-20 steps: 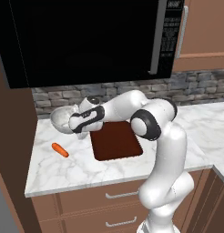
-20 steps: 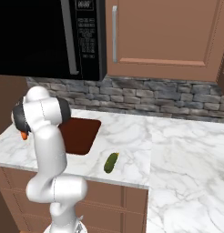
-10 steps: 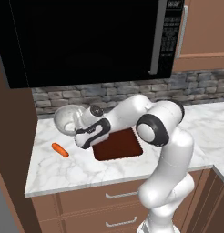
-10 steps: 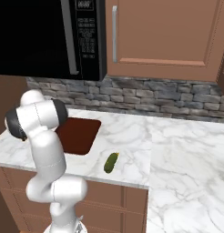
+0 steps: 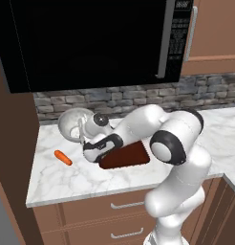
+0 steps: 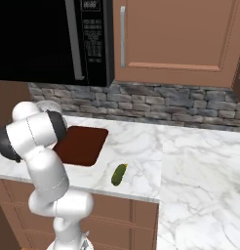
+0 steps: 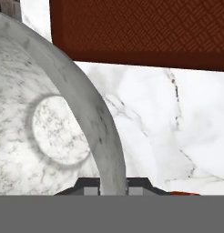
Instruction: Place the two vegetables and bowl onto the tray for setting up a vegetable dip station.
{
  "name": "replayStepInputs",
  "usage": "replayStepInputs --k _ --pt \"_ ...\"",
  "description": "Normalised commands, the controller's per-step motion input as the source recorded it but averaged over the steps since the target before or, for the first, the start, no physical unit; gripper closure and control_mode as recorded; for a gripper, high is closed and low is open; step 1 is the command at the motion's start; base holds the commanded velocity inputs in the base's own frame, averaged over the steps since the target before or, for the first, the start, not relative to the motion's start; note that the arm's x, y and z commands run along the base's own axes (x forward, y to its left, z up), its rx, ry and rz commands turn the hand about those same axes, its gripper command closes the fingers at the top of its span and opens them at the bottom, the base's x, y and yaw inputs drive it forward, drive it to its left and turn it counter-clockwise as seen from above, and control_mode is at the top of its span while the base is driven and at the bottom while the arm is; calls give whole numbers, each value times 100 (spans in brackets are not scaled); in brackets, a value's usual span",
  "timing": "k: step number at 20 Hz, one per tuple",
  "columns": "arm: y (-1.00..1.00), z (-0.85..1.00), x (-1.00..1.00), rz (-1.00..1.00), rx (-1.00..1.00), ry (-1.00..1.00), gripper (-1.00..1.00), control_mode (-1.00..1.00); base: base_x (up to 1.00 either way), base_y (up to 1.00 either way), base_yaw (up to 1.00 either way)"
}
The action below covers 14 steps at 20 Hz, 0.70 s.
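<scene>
Left base view, left to right. Small slim orange carrot [image 5: 63, 157] lies loose on the white marbled stone worktop [image 5: 62, 179], near its left end, apart from everything else. Just right of it and further back, the round, deep, white-grey speckled bowl [image 5: 71, 122] is roughly upright, its opening facing up. The end effector [image 5: 81, 135] is clamped on the bowl's rim at the right side, with the white arm reaching in from the lower right. Right of the bowl, partly hidden under the arm, the flat dark reddish-brown rectangular tray [image 5: 129, 157] rests flat on the worktop.

Hand view: bowl rim [image 7: 102, 136] runs straight down between the two finger tips, jaws shut on it, inner wall and base ring of the bowl on one side, marbled worktop on the other. Tray edge [image 7: 141, 32] across the top, apart from the bowl.

Right base view: tray [image 6: 88, 146] left of centre. Short stubby dark green cucumber [image 6: 119, 174] lies on the worktop just right of the tray, nearer the front edge, not touching it.
</scene>
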Motion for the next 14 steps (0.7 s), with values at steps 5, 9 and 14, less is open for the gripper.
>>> replayStepInputs --k 5,9,14 --pt "0 25 -37 -8 0 0 100 -100 0 0 0" --pt "-4 24 -37 -9 0 5 100 -100 0 0 0" --pt "-9 26 -34 -12 0 12 100 -100 0 0 0"
